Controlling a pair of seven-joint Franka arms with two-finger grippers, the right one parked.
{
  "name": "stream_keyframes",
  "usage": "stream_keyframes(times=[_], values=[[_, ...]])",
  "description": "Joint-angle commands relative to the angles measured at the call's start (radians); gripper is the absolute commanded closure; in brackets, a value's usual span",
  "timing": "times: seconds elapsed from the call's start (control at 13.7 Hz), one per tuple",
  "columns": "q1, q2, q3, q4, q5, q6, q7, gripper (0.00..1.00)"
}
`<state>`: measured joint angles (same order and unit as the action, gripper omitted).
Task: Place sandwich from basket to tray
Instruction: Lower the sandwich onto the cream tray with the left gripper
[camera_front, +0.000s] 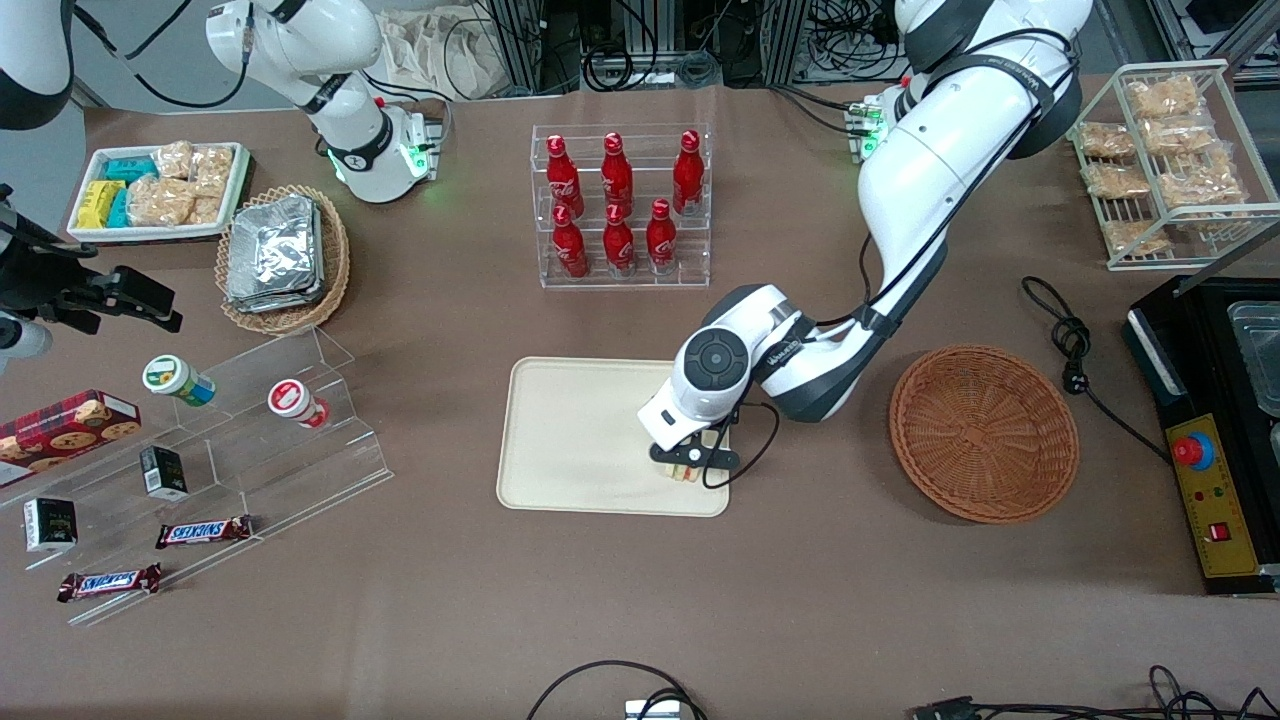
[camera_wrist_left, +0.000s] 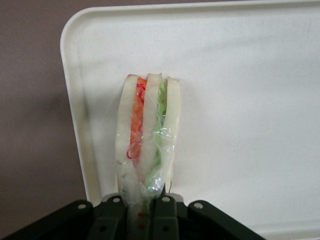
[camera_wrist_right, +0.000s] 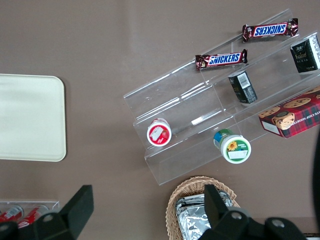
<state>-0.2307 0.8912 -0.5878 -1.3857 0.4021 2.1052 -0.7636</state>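
Observation:
My left gripper (camera_front: 690, 462) hangs low over the cream tray (camera_front: 570, 440), at the corner nearest the front camera on the basket's side. It is shut on the sandwich (camera_front: 683, 470). In the left wrist view the gripper (camera_wrist_left: 141, 205) pinches one end of the plastic-wrapped sandwich (camera_wrist_left: 147, 135), whose pale bread slices and orange and green filling stand on edge over the tray (camera_wrist_left: 250, 75), close to its rim. I cannot tell whether the sandwich touches the tray. The reddish-brown basket (camera_front: 983, 432) sits beside the tray toward the working arm's end, with nothing in it.
A clear rack of red bottles (camera_front: 620, 205) stands farther from the front camera than the tray. An acrylic stepped shelf (camera_front: 250, 420) with snacks and a tan basket of foil packets (camera_front: 283, 255) lie toward the parked arm's end. A black cable (camera_front: 1070, 340) runs near the basket.

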Motion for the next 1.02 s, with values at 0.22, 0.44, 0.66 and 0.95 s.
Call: stream_keyframes(times=[0.22, 0.44, 0.66, 0.95], values=[[-0.007, 0.008, 0.002, 0.013, 0.001, 0.012, -0.134, 0.44], [-0.007, -0.001, 0.002, 0.011, 0.009, 0.007, -0.128, 0.00], [-0.007, -0.050, -0.001, 0.007, 0.000, -0.045, -0.137, 0.00], [-0.003, -0.170, -0.004, -0.027, -0.002, -0.256, -0.175, 0.00]])
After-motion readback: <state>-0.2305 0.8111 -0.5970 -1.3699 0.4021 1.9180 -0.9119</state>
